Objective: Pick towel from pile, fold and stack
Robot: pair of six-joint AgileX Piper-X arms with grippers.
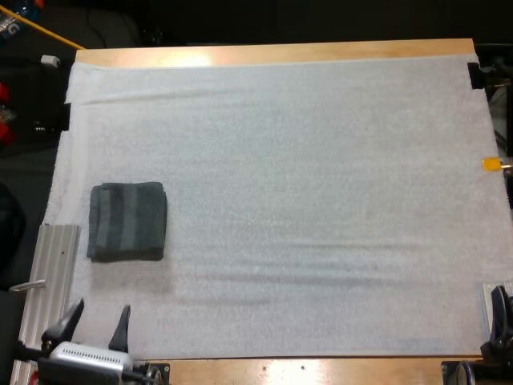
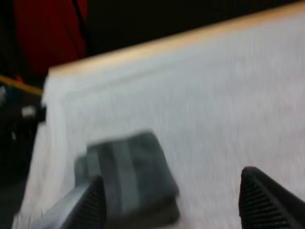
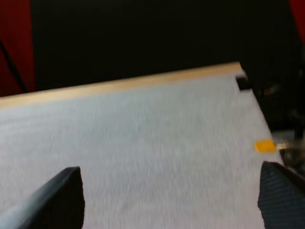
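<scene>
Left gripper [image 1: 102, 307]: moving at the near left corner of the white mat [image 1: 304, 176], its two black fingers [image 1: 122, 325] pointing toward the far side. The fingers stand well apart with nothing between them. The arm's body is raised at the near edge of the wooden table [image 1: 264, 53], tucked in from the corner.

The left wrist view agrees. Both fingers are spread wide and look forward and down over the mat at a shallow angle. One finger crosses in front of the towel's near corner in that view. The high view shows a strip of bare mat between the fingertips and the cloth, so they are apart.

Folded dark grey-green towel [image 1: 127, 221]: lies flat on the left part of the mat, just beyond the left gripper on its far side. It is a squarish fold with darker and lighter bands running near to far. Its edges are roughly square to the mat and its layers are stacked evenly.

A ribbed silver metal plate [image 1: 52, 269] lies just left of the towel, along the mat's left edge.

Right gripper [image 3: 169, 168]: its wrist view shows the fingers wide apart, clear of any thing, aimed across bare mat toward the table's far edge. In the high view it is raised at the near right corner of the mat, well apart from the towel.
</scene>
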